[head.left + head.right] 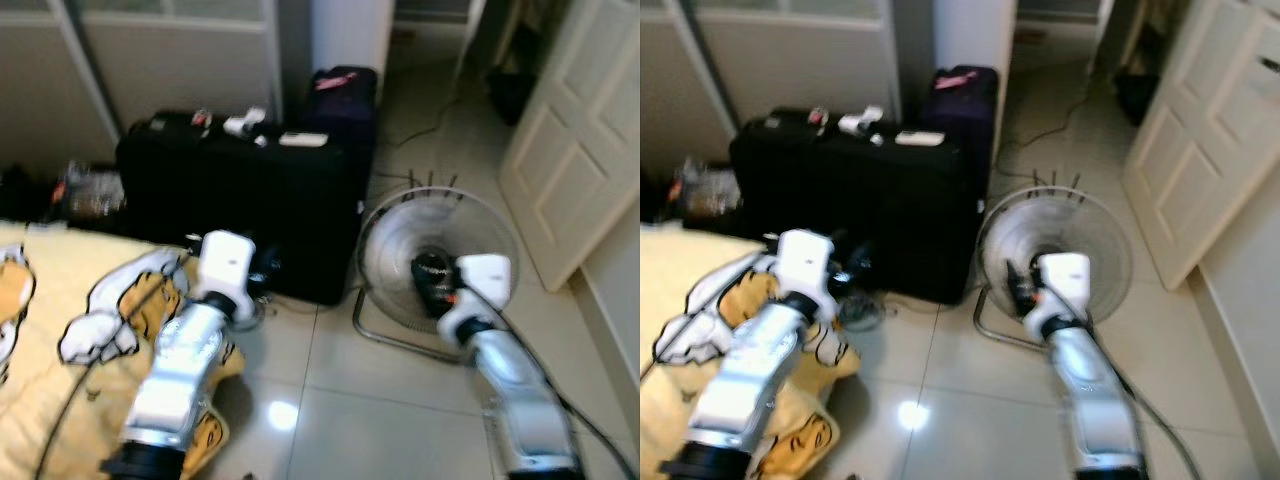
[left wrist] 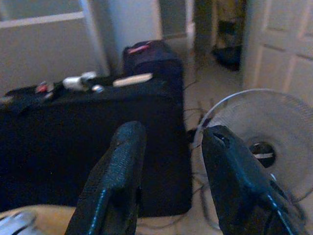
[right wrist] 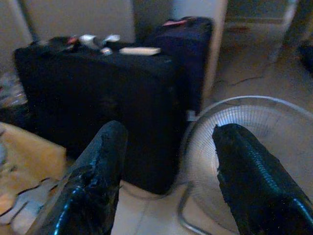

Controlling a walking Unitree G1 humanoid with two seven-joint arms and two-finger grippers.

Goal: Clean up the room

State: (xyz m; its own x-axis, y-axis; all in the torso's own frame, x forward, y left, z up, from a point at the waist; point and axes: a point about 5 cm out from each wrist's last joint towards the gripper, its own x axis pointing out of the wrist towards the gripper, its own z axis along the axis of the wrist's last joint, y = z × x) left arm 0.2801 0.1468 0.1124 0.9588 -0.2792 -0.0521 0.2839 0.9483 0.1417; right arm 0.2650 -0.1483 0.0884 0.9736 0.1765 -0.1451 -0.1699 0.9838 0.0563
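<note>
Both grippers, left gripper [image 2: 168,161] and right gripper [image 3: 171,166], hang spread, holding nothing; black suitcase [image 1: 240,200] straight ahead, left closer.

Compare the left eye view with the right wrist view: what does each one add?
Left eye view: the white door, the left arm and the right arm. Right wrist view: the right pincer up close, open and empty. Both: the black suitcase with a white remote on top, the dark bag behind it, and the floor fan.
</note>
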